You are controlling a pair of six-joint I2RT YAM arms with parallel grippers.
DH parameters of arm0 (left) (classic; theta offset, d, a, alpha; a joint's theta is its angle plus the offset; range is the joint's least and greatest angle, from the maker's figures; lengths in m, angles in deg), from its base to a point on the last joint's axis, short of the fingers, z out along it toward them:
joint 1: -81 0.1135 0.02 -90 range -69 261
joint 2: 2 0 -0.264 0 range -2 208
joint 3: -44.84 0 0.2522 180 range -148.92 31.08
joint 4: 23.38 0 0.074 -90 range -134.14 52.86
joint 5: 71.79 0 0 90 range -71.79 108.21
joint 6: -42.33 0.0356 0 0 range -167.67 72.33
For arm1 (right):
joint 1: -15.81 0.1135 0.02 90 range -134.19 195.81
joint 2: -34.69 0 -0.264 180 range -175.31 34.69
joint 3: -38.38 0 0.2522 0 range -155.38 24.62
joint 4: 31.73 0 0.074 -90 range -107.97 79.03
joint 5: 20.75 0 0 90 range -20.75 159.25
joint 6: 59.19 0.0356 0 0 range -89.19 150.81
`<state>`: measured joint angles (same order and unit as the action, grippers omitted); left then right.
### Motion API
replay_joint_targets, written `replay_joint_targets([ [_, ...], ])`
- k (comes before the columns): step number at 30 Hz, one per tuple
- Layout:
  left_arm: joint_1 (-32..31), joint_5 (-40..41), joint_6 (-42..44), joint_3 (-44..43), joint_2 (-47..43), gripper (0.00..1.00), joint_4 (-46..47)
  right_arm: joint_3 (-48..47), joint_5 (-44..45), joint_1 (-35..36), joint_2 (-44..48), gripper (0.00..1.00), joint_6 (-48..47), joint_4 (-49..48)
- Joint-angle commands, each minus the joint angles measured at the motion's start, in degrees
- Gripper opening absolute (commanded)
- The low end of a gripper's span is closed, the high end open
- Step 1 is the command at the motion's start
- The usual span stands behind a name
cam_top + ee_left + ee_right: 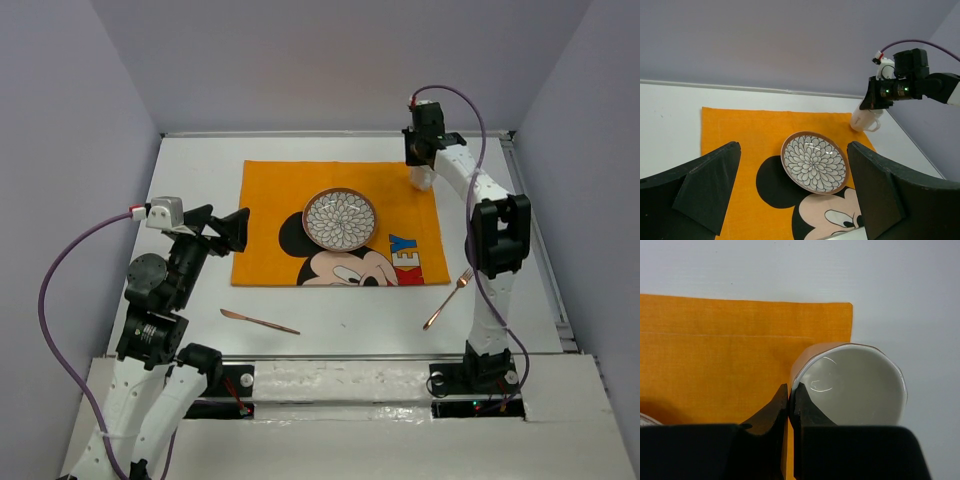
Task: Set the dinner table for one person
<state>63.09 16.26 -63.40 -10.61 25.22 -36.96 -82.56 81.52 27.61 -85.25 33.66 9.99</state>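
Right pincer [790,396] pinched narrow on white mug [852,385] rim, wall between fingers. Left pincer [224,222] wide, empty.

Only the letters "KEY" can be read, on the orange mat [268,205].

Dinner table [350,305]: one large rectangular tabletop, flat and level, with a matte white surface. It forms the floor of the enclosure. Pale walls [80,100] stand at its 9, 12 and 3 o'clock edges. An orange mat [270,200] lies on it, centred toward 12 o'clock.
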Motion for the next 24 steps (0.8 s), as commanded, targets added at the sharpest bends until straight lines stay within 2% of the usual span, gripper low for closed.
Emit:
replay_joint_targets([
  [1,-0.19,-1.21,0.35,-0.32,-0.42,0.99,2.71,-9.37,4.42,3.68,-1.17,0.0,-6.89,-0.28],
  [21,-0.28,-1.65,0.26,-0.06,-0.5,0.99,3.07,-10.25,7.15,4.2,-6.62,0.0,-7.07,0.07],
  [24,-0.28,-1.47,0.26,-0.06,-0.42,0.99,3.07,-10.07,8.46,4.2,-6.62,0.07,-6.29,0.07],
])
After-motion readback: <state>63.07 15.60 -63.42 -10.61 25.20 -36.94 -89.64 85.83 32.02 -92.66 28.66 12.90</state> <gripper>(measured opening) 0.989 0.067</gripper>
